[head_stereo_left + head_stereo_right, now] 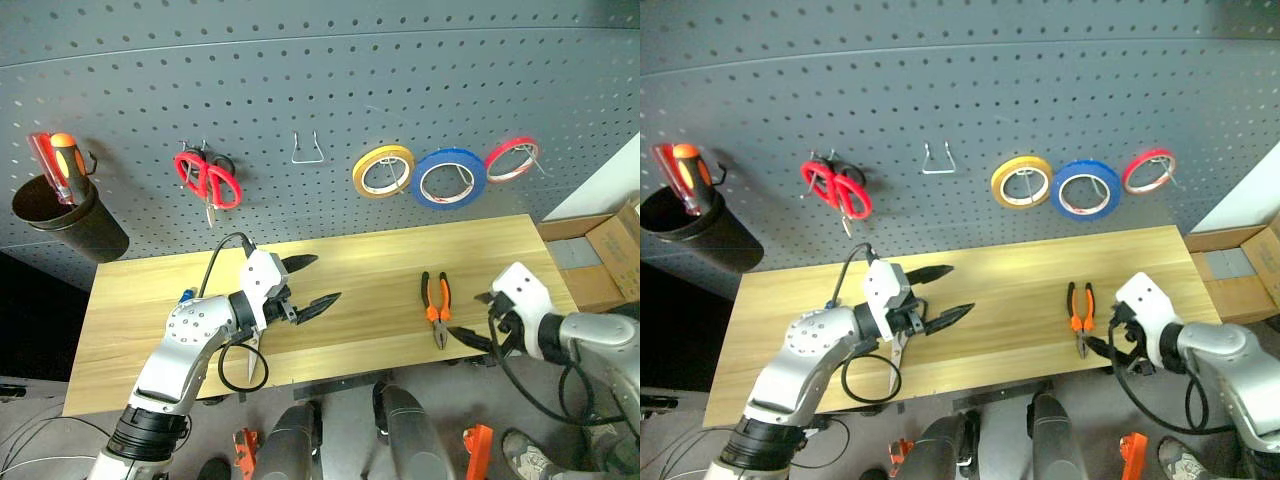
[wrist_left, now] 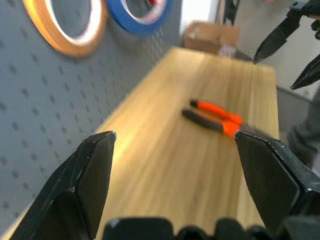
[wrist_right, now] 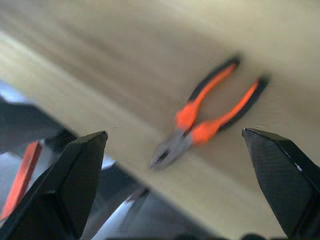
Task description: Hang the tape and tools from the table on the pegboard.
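Note:
The blue tape (image 1: pixel 450 178) hangs on the dark grey pegboard (image 1: pixel 320 90), between a yellow ring (image 1: pixel 383 170) and a red ring (image 1: pixel 512 158). Orange-and-black pliers (image 1: pixel 436 305) lie flat on the wooden table (image 1: pixel 370 270), toward its right end. My right gripper (image 1: pixel 472 318) is open just right of the pliers' nose, apart from them; its wrist view looks down on the pliers (image 3: pixel 205 125). My left gripper (image 1: pixel 325 280) is open over the table's middle, pointing right toward the pliers (image 2: pixel 215 117). A pale steel blade (image 1: pixel 252 345) pokes out from under my left wrist.
Red-handled scissors (image 1: pixel 208 180) hang at the board's left, with a bare wire hook (image 1: pixel 307 150) beside them. A dark cup (image 1: pixel 65 215) holding red and orange screwdrivers hangs at the far left. Cardboard boxes (image 1: pixel 610 255) stand beyond the table's right end.

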`<state>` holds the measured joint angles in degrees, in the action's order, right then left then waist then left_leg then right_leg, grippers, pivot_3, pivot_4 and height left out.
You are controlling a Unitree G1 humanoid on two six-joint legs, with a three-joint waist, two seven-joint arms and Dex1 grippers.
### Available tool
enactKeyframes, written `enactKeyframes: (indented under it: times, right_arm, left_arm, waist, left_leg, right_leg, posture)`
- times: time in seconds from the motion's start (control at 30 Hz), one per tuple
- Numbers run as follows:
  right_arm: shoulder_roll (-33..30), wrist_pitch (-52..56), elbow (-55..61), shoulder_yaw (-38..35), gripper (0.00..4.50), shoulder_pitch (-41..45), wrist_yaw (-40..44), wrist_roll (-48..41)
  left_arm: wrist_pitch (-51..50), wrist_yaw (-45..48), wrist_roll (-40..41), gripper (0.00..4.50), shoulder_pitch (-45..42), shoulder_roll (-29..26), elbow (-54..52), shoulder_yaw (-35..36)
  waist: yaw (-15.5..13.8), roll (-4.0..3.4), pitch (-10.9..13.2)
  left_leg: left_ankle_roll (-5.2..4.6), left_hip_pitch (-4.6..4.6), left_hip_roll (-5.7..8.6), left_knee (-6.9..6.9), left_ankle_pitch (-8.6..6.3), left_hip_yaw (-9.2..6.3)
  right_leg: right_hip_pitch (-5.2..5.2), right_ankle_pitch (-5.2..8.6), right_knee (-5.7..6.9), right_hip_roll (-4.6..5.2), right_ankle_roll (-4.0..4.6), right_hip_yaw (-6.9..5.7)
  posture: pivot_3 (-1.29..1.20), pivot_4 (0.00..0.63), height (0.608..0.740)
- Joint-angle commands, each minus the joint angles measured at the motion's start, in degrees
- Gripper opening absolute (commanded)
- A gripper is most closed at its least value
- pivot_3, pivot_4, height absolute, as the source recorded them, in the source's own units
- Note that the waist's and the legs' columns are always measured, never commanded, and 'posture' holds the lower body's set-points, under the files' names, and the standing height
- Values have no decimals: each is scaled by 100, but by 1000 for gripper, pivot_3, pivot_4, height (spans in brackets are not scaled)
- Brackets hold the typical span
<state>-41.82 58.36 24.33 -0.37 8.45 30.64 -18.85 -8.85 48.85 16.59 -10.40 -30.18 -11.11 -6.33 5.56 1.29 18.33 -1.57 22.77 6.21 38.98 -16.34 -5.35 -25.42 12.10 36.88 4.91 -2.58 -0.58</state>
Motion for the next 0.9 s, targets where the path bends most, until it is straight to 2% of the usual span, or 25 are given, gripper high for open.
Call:
enactKeyframes:
  times: [0.03,0.13,0.37,0.67,0.9]
  right_arm:
    - [711,727,-451,122,4479,679,-964,350]
    - [1248,1274,-710,120,4479,1041,-1394,470]
    - [1715,2244,-723,-103,4479,1206,-1795,516]
    - [2252,2056,-1465,-335,4479,1577,-2302,791]
    - [2519,1971,-1863,-474,4479,1675,-2484,914]
  left_arm:
    - [200,169,-46,4088,234,-120,-206,-16]
    - [151,140,-38,4088,431,-146,-305,27]
    - [93,45,-44,4088,717,-154,-470,57]
    - [-72,-62,39,4088,752,-78,-682,9]
    - [-174,-104,61,4088,786,-84,-835,48]
  waist:
    - [10,-4,2]
    - [-33,-7,0]
    - [-100,-7,0]
    - [-64,-9,1]
    - [-63,-9,1]
  left_leg:
    - [6,2,1,-4,11,3]
    - [10,5,-1,-6,24,-4]
    - [28,32,6,-12,32,-12]
    - [4,26,3,-16,19,-6]
    - [23,25,3,-16,30,-5]
  right_leg:
    - [-5,-8,0,1,2,5]
    - [-12,-11,12,0,7,-5]
    - [-35,-17,-2,3,17,-14]
    - [-37,-17,10,3,17,-12]
    - [-37,-17,10,1,17,-13]
  posture:
    - [-214,336,740]
    - [-200,336,740]
    - [-195,341,740]
    - [-187,348,740]
    - [-180,351,740]
